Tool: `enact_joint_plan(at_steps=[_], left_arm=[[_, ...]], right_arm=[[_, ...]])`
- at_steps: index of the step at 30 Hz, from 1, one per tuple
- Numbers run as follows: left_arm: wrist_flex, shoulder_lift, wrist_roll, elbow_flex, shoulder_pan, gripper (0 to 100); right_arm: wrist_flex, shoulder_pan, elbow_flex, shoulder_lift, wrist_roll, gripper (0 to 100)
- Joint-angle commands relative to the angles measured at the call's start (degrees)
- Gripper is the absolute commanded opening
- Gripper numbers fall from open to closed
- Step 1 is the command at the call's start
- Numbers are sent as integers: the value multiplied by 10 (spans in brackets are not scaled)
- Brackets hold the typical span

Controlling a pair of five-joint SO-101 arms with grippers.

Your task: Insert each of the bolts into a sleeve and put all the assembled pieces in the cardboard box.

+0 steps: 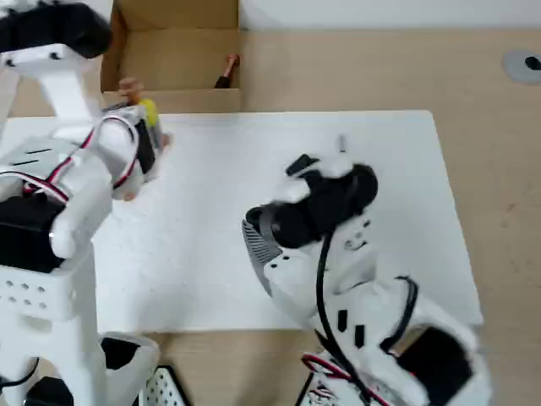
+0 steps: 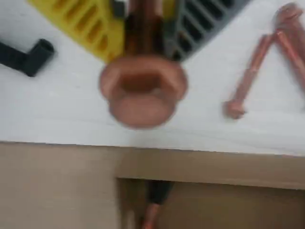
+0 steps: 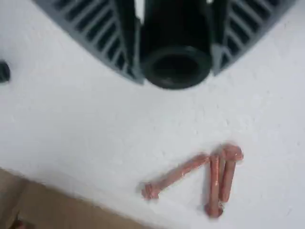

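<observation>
At the bench's far-left corner, beside the box: left hand (image 2: 143, 44), closed on a copper bolt (image 2: 143, 90); the bolt's flanged head sticks out past the fingertips, with the shank clamped between the yellow and grey fingers.
Mid-mat: right hand (image 3: 174, 47), closed around a black sleeve (image 3: 176, 71); the sleeve's open bore faces outward, clear of the mat below it.
Gap between the two hands: well apart in the high view, so bolt and sleeve are not yet mated.
Loose stock: three loose bolts (image 3: 214, 176) lying on the white mat (image 1: 338, 135) near its edge, two side by side with their heads at opposite ends, the third angled away; spare sleeves (image 2: 26, 55) lying flat on the mat.
Cardboard box (image 1: 169, 55): sits on the bench (image 1: 490, 169) just past the mat's far edge and holds one finished piece (image 1: 226, 72), copper end and black end both visible.
Stage, as judged: second assembly in progress, insertion pending.
Risk, alignment: the bolt tip may miss the bore if the two axes are off, jamming on the sleeve's rim or pushing it askew in the grip.
Risk, drop: the held bolt hangs close to the box, so letting go here would put an unsleeved bolt inside.
Risk, sweep: an arm travelling low could knock the loose bolts off the mat's edge.
</observation>
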Motion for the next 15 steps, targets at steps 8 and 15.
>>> enact_joint_plan(at_steps=[8, 15], left_arm=[[-116, -14, 4, 67, 73, 5], [-178, -25, 5, 183, 111, 3]], right_arm=[[-319, 32, 407, -286, 76, 9], [-380, -45, 470, -314, 62, 9]])
